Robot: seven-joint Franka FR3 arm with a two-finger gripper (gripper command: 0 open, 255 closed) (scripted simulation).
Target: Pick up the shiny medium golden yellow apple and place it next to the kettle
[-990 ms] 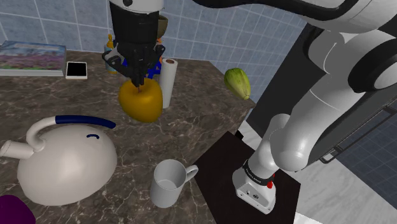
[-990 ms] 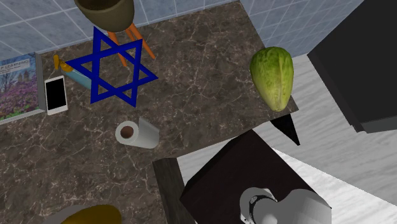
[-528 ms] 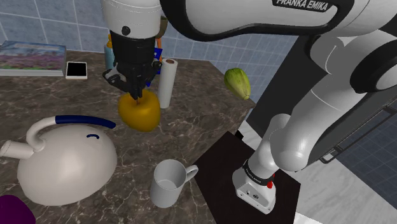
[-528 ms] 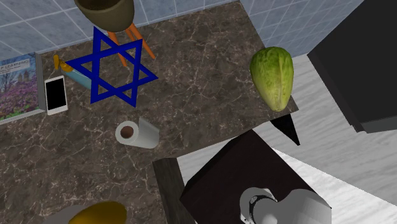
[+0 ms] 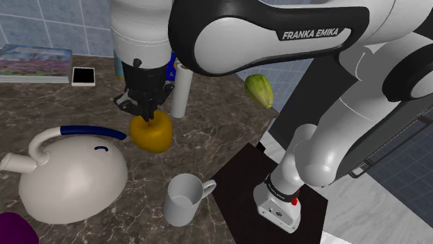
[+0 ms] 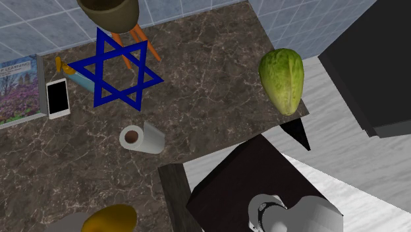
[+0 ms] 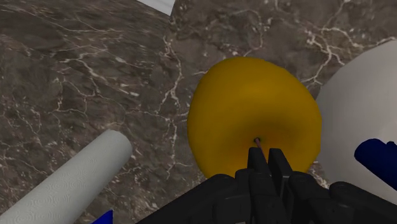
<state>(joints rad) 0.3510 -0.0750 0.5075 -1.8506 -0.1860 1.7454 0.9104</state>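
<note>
Veined brown marble for the table (image 5: 215, 138), faintly polished. Smooth golden-yellow skin on the apple (image 5: 154, 135) at centre frame, softly shiny. Plain white, smooth and matt on the kettle (image 5: 69, 184) at lower left and the mug (image 5: 182, 201). Finely textured white paper roll (image 7: 70, 181). Matt black gripper (image 5: 148, 118); glossy white arm shell (image 5: 250, 41). Glazed blue wall tiles (image 5: 62, 24) at upper left.

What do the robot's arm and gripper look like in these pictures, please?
The arm has glossy white rounded shells with black joints, and one black band carries white FRANKA EMIKA lettering. Its gripper is all black, with two slim fingers. A small red mark sits near the arm's foot.
</note>
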